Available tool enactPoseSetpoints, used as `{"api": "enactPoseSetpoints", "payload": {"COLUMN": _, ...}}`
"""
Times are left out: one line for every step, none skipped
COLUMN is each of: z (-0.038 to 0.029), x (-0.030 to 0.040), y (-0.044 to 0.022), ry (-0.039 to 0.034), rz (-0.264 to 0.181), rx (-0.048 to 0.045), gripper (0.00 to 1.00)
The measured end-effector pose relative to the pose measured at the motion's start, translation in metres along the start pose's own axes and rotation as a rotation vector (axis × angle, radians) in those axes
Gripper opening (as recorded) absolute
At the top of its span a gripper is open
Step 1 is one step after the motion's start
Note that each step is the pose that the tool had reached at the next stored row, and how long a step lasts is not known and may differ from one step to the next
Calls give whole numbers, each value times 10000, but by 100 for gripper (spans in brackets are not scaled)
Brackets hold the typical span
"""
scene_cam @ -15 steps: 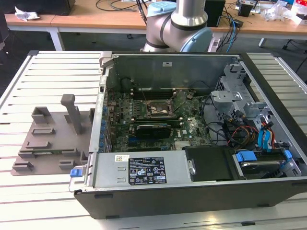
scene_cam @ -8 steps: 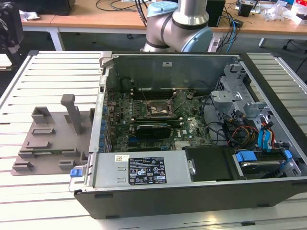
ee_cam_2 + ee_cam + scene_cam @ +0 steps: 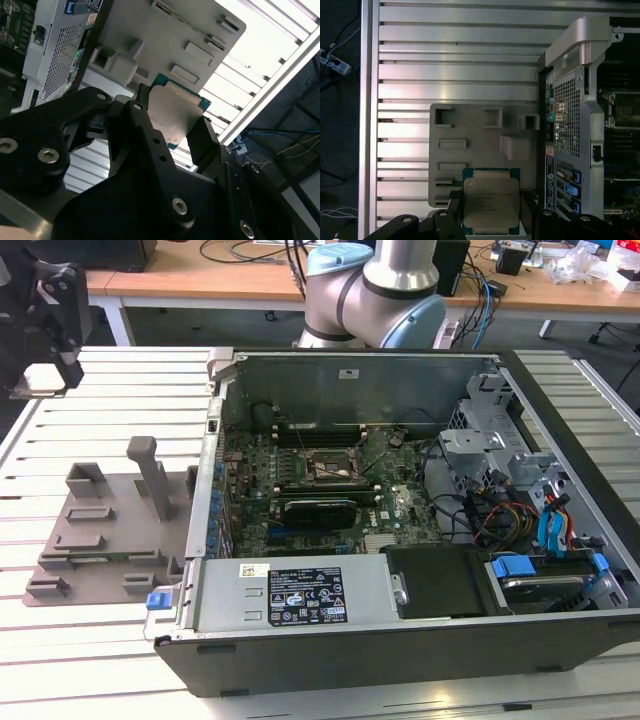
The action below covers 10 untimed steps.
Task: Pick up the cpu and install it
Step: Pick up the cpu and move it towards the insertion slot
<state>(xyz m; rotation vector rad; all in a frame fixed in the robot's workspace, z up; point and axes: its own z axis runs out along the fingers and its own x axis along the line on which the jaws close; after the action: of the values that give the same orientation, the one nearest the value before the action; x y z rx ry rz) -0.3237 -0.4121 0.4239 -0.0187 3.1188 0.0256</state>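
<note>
gripper point(image 3: 171, 120) fingers pinch the cpu point(image 3: 491, 199) by two opposite edges, plate flat between them, well above the grey tray point(image 3: 470, 125); socket point(image 3: 325, 472) well apart, inside the case.

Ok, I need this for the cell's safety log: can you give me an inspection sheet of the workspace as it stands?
Surface: slatted aluminium table carrying grey fixture tray and open computer case.
Job's things: cpu held in the air over the tray; socket frame on the motherboard.
Clutter: nothing seen.
Grippers: tool shut on the cpu's opposite edges.
Cables: coloured wires inside the case; loose leads on the wooden desk.
Surroundings: that desk stands behind the arm.
</note>
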Motion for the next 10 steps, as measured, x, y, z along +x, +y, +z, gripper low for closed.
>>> {"api": "enactPoseSetpoints", "payload": {"z": 3, "x": -40, "y": 0, "ry": -1, "rz": 1, "rx": 2, "gripper": 55}}
{"api": "enactPoseSetpoints", "payload": {"z": 4, "x": -79, "y": -1, "ry": 0, "rz": 1, "rx": 3, "gripper": 55}}
{"api": "enactPoseSetpoints", "payload": {"z": 5, "x": -97, "y": -1, "ry": -1, "rz": 1, "rx": 3, "gripper": 55}}
{"api": "enactPoseSetpoints", "payload": {"z": 6, "x": -115, "y": -1, "ry": -1, "rz": 1, "rx": 3, "gripper": 55}}
{"api": "enactPoseSetpoints", "payload": {"z": 8, "x": -149, "y": -2, "ry": 0, "rz": 1, "rx": 4, "gripper": 55}}
{"api": "enactPoseSetpoints", "payload": {"z": 9, "x": -171, "y": -2, "ry": 0, "rz": 1, "rx": 4, "gripper": 55}}
{"api": "enactPoseSetpoints", "payload": {"z": 11, "x": -191, "y": -2, "ry": -1, "rz": 1, "rx": 3, "gripper": 55}}
{"api": "enactPoseSetpoints", "payload": {"z": 13, "x": -231, "y": -3, "ry": -1, "rz": 1, "rx": 3, "gripper": 55}}
{"api": "enactPoseSetpoints", "payload": {"z": 14, "x": -250, "y": -3, "ry": 0, "rz": 0, "rx": 4, "gripper": 55}}
{"api": "enactPoseSetpoints", "payload": {"z": 15, "x": -275, "y": -3, "ry": 0, "rz": 0, "rx": 4, "gripper": 55}}
